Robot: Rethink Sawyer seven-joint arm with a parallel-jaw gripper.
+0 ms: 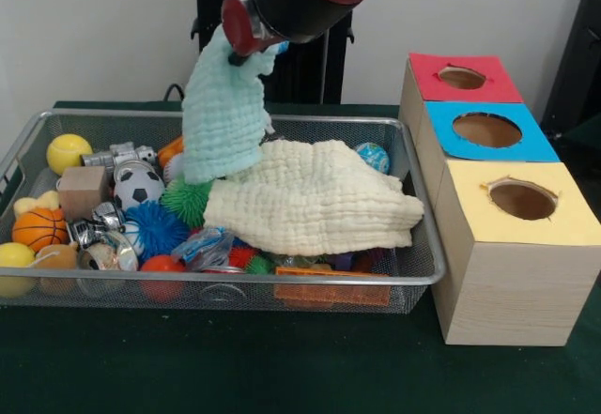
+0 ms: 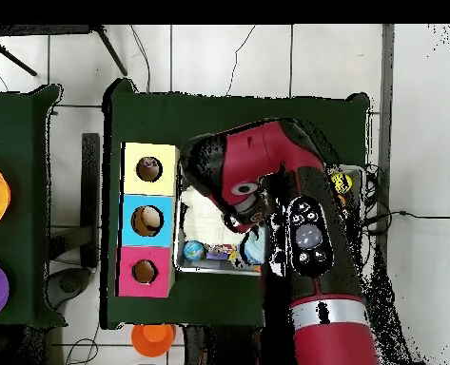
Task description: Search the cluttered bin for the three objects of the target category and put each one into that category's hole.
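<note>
The wire mesh bin (image 1: 113, 278) holds many small toys, partly under a large cream cloth (image 1: 319, 198). My gripper (image 1: 246, 53) is above the bin's back middle, shut on a mint-green cloth (image 1: 221, 118) that hangs down over the toys. Showing toys include a yellow ball (image 1: 69, 151), a soccer ball (image 1: 138, 187), a basketball (image 1: 39, 229), a blue spiky ball (image 1: 158, 226) and a green spiky ball (image 1: 188, 198). The knotted rope bundle is hidden. In the overhead view the arm (image 2: 266, 171) covers most of the bin (image 2: 205, 264).
Three wooden boxes with a round hole in each top stand right of the bin: red (image 1: 427, 69), blue (image 1: 535, 146), yellow (image 1: 470, 217). They also show in the overhead view: yellow (image 2: 133, 157), blue (image 2: 131, 209), pink (image 2: 128, 261). A wooden block (image 1: 83, 191) lies in the bin.
</note>
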